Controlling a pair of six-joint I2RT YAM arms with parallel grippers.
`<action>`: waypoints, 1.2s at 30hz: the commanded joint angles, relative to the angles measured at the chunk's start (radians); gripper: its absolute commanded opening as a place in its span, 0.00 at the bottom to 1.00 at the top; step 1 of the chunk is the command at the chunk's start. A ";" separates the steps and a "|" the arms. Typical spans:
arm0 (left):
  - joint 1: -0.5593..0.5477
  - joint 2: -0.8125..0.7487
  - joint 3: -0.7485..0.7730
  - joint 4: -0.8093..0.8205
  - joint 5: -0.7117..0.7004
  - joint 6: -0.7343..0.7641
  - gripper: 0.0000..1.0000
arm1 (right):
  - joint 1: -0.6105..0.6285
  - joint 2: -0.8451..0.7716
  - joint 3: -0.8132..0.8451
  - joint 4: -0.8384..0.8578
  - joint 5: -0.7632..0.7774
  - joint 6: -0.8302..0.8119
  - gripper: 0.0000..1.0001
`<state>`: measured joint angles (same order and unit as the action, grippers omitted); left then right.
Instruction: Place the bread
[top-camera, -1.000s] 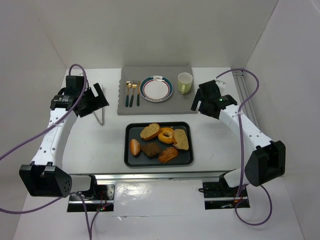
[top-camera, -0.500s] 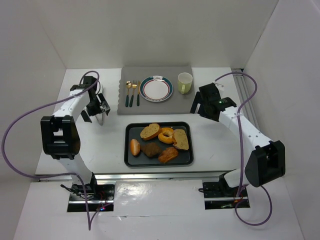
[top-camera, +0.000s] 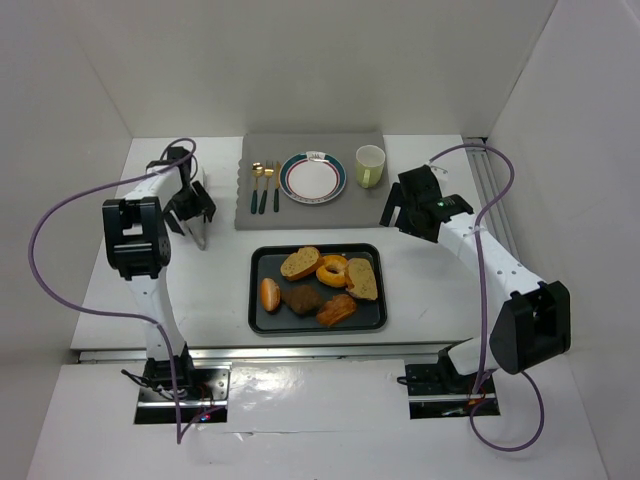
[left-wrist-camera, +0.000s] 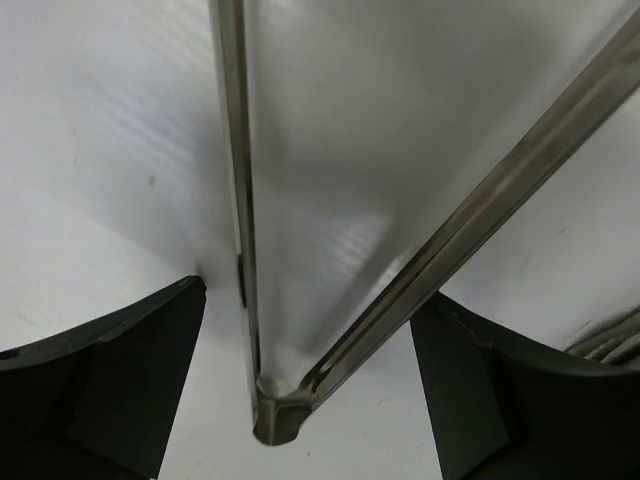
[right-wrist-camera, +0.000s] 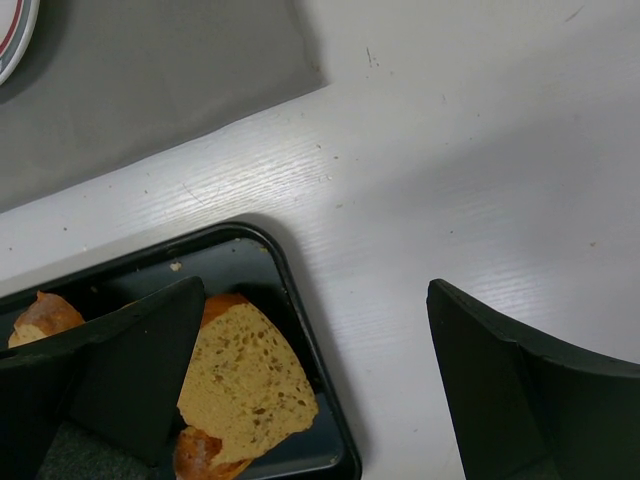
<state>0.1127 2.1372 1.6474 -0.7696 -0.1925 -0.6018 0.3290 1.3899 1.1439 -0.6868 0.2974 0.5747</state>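
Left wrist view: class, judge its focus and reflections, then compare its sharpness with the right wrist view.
Left wrist view: the metal tongs sit very close, soft-edged, with pale sheen along both bars. Right wrist view: sharper, the bread slice shows its crumb and the tray rim is crisp; only the right gripper looks dark and soft.

White walls (top-camera: 330, 60) enclose white table (top-camera: 425, 290); lighting apparently diffuse.

A pale green cup (top-camera: 370, 166) stands upright at the right end of a grey mat (top-camera: 300, 216) on the far side of the white desk (top-camera: 430, 285). Three pieces of cutlery (top-camera: 266, 186), gold-headed with dark handles, lie side by side at the mat's left end, handles toward the near edge. White walls (top-camera: 330, 60) enclose the desk on three sides.
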 joint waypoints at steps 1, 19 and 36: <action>0.015 0.055 0.078 0.020 0.013 0.020 0.94 | -0.005 -0.014 0.008 0.043 0.002 -0.012 0.99; -0.008 -0.095 0.155 0.108 0.099 0.164 0.19 | -0.005 0.070 0.062 0.043 -0.017 -0.012 0.99; -0.583 -0.694 -0.104 -0.242 0.198 0.180 0.44 | -0.015 0.021 0.151 0.012 0.025 -0.062 0.99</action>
<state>-0.4244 1.4769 1.5723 -0.8627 -0.0227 -0.3790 0.3244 1.4578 1.2430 -0.6777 0.2863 0.5381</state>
